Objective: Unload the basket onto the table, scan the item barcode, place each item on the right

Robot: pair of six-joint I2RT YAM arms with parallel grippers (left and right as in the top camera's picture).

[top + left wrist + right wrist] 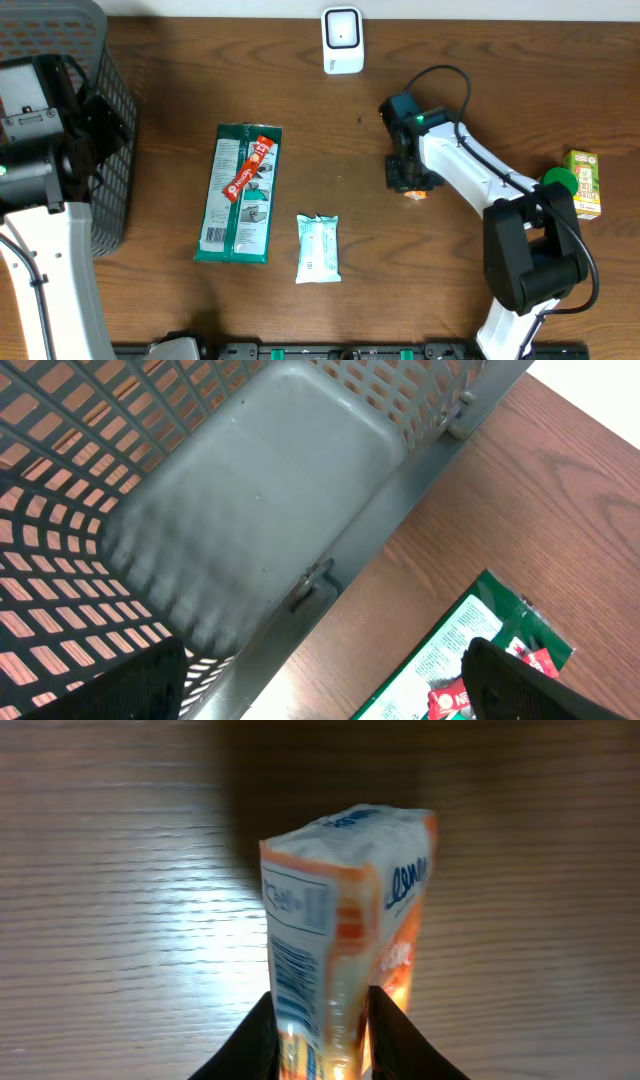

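My right gripper point(322, 1020) is shut on a small orange and white packet point(340, 900), with a finger pressed on each side and the packet standing up over the wood. From above, this gripper point(410, 178) is right of centre, and only an orange corner of the packet point(417, 194) shows under it. The white barcode scanner point(342, 40) stands at the table's far edge, apart from the packet. My left gripper point(320, 685) is open with nothing between its fingers, hanging over the basket's edge at the left.
A grey mesh basket point(105, 110) occupies the far left. A green pack point(238, 205) with a red stick point(247, 168) on it lies left of centre, a white-teal pack point(318, 248) in front. A green-yellow carton point(583, 183) lies at the right.
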